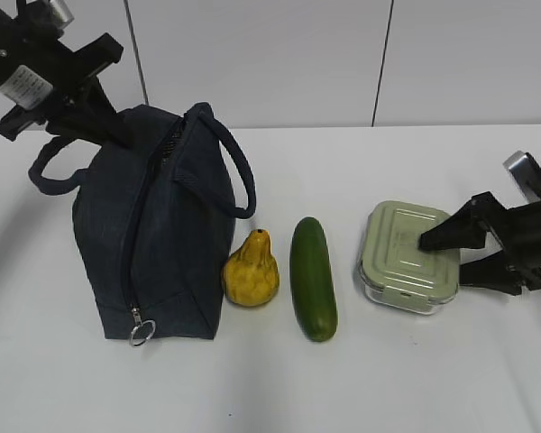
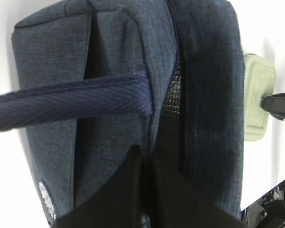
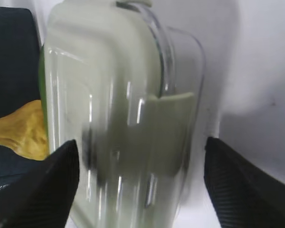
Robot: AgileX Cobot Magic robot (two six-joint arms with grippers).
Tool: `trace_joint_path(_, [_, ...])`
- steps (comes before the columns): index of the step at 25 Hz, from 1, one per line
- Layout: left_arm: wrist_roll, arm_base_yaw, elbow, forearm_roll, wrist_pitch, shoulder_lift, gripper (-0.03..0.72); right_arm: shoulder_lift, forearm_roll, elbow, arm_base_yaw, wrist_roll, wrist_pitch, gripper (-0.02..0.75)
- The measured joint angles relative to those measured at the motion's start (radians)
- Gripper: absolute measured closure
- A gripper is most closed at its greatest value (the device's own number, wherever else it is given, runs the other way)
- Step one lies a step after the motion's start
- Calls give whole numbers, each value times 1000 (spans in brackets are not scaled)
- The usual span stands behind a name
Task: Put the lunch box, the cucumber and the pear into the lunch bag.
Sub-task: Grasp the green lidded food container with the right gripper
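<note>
On the white desk (image 1: 388,370), exterior view: lunch bag (image 1: 153,244) stands upright at left, zipper parted along its top. Pear (image 1: 251,271) sits just beside the bag's base; cucumber (image 1: 313,278) lies near the pear; lunch box (image 1: 409,255) rests further right. Left gripper (image 1: 90,113) is at the bag's top rear. Right gripper (image 1: 469,253) is spread, one finger over the lid.

Left wrist view: the left gripper's fingers (image 2: 114,194) are pressed close together at the bag's fabric by the opening; whether it grasps the cloth cannot be told. Foil lining (image 2: 173,95) shows inside.

Right wrist view: the right gripper's fingers (image 3: 38,190) are released, straddling the lunch box without clamping.
</note>
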Motion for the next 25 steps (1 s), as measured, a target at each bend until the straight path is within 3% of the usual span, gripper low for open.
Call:
trace_joint_path(9, [0, 0, 0, 4, 0, 0, 680, 47, 56, -2, 0, -32, 34, 160])
trace_joint_path(16, [0, 0, 0, 7, -1, 0, 680, 59, 72, -9, 0, -36, 73, 335])
trace_joint_path(25, [0, 0, 0, -17, -10, 0, 680, 71, 153, -13, 0, -44, 116, 348])
